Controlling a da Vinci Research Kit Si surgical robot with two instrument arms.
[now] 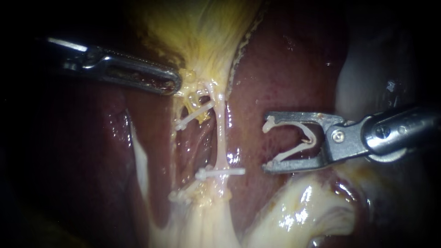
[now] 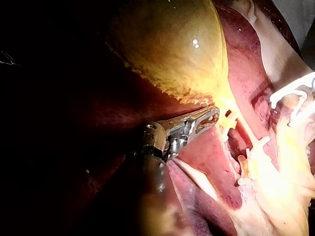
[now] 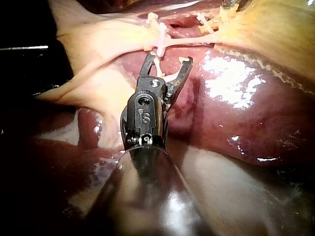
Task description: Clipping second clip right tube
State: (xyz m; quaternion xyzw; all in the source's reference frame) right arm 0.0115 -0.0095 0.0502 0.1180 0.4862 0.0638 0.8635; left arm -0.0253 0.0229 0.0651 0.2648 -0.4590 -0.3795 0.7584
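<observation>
The right tube is a pale, thin strand running down the middle of the endoscope view, from the yellow tissue under the gallbladder to the whitish tissue lower down. One white clip is closed across its lower part. Above that clip the tube is bare. On the left side of it, a second closed clip slants across a neighbouring strand near the top.

The right instrument sits to the right of the tube and does not touch it. It lies over the dark red liver. Its end effector is spread wide, with an open clip seated between the two jaws. Each jaw touches one arm of that clip, and the clip's mouth faces the tube. In the right wrist view, the tube and the clip closed on it lie just ahead of the jaw tips.

The left instrument reaches in to the top of the strands. Its end effector is closed, and its tip pinches the yellow tissue at the gallbladder's narrow end. In the left wrist view the gallbladder bulges above this instrument, and the clipped strands lie beyond its tip.
</observation>
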